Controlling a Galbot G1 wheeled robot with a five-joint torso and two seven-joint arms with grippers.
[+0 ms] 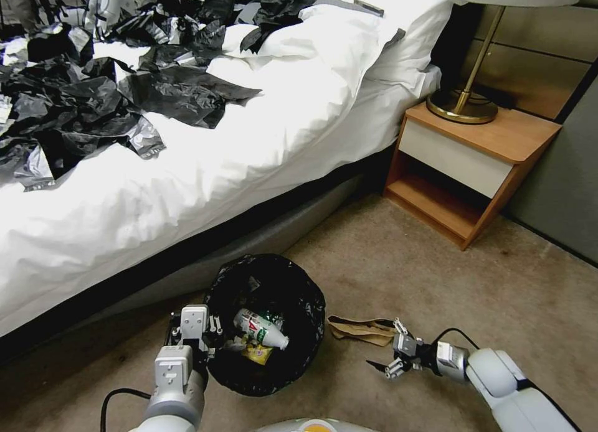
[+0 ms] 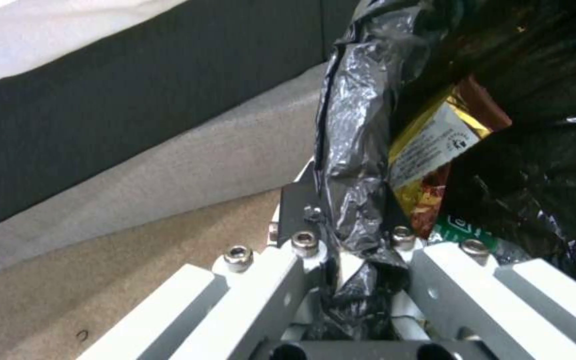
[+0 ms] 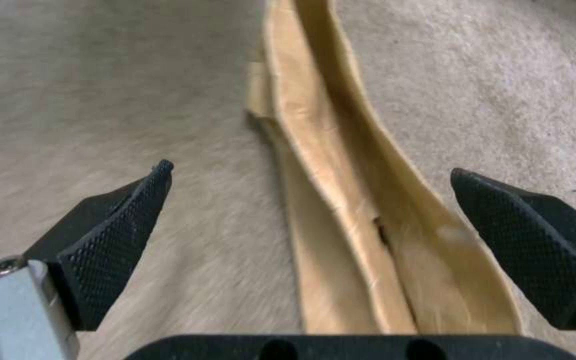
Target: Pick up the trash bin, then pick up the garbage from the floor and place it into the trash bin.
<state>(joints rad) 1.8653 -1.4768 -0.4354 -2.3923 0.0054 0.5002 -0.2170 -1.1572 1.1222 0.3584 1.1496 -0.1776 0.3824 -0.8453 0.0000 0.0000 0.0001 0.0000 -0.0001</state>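
- Right now the right gripper [image 1: 391, 357] is hovering low over the floor [image 1: 436, 270], its jaws spread wide and holding nothing, with the brown paper [image 1: 361, 329] lying just ahead of the fingertips [image 3: 118, 215].
- From the right wrist view, the brown paper [image 3: 341, 200] is running lengthwise straight away from the gripper, its near end sitting between the two pads, so its long axis is crossing the line along which the jaws close; a short push forward and a squeeze across the narrow width looks like what the pick calls for.
- Beside it, the left gripper [image 1: 196, 332] is clamping the rim of the trash bin [image 1: 305, 295], fingers pinched on the folded black bag [image 2: 351, 165]; a small bottle [image 1: 260, 329] and yellow wrappers [image 2: 435, 145] are lying inside.
- Between the paper and the bin rim only a narrow strip of carpet is showing, so the carry looks short.
- Farther off, open carpet is stretching toward the nightstand [image 1: 473, 164], while the bed [image 1: 249, 127] is crowding the bin's far side.
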